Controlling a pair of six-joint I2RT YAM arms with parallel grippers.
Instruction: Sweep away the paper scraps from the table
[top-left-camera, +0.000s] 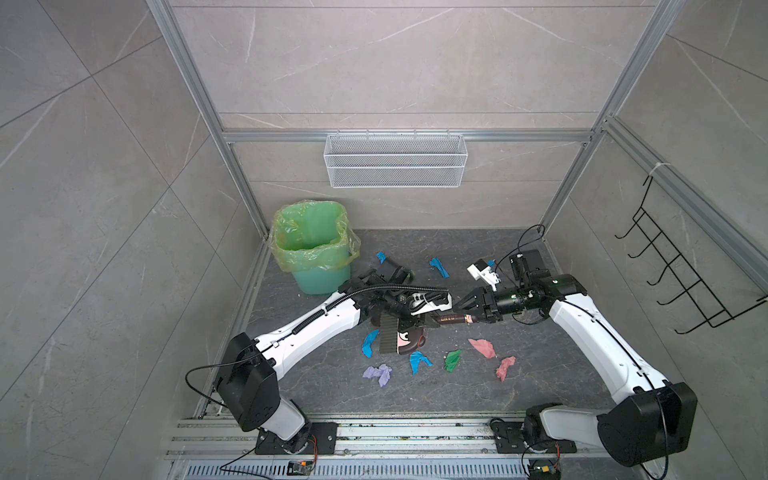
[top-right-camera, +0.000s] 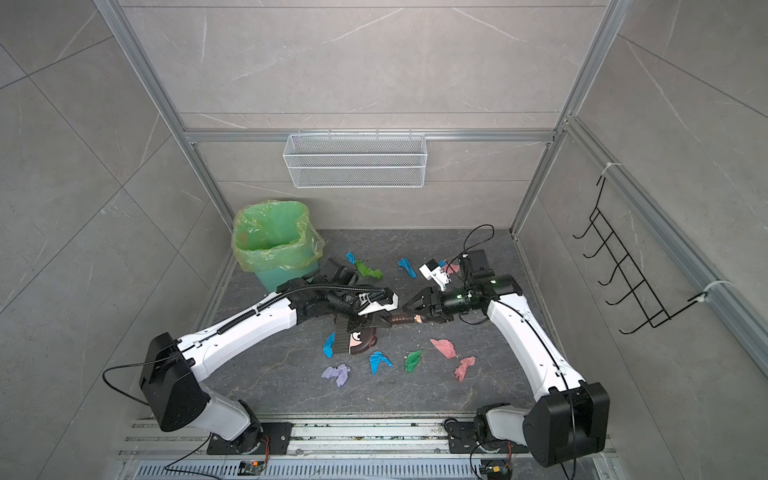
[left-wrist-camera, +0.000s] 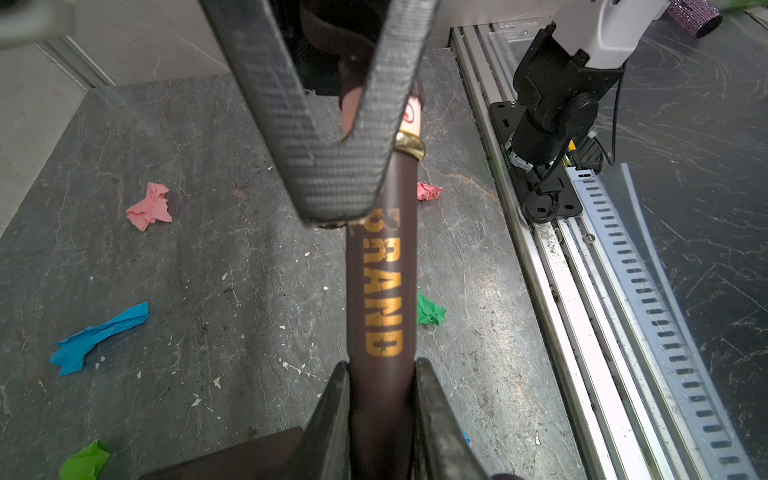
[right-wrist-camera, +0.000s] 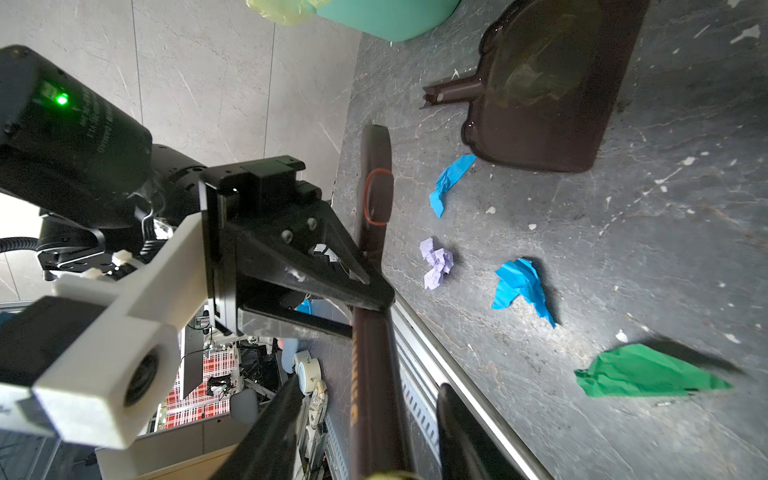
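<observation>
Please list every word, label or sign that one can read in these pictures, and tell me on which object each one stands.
"RAND": gold letters along the brown brush handle, left wrist view; the letter before them is partly hidden.
Red round sign on the handle's pink end: mostly covered, unreadable.
White print on the black housing beside the green light, right wrist view: too blurred to read.
Handle lettering in both top views: too small.

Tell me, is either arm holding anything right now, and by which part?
The left pincer is clamped on the brown brush, low on its handle near the head. The right pincer straddles the handle's far end with jaws apart, not gripping.
</observation>
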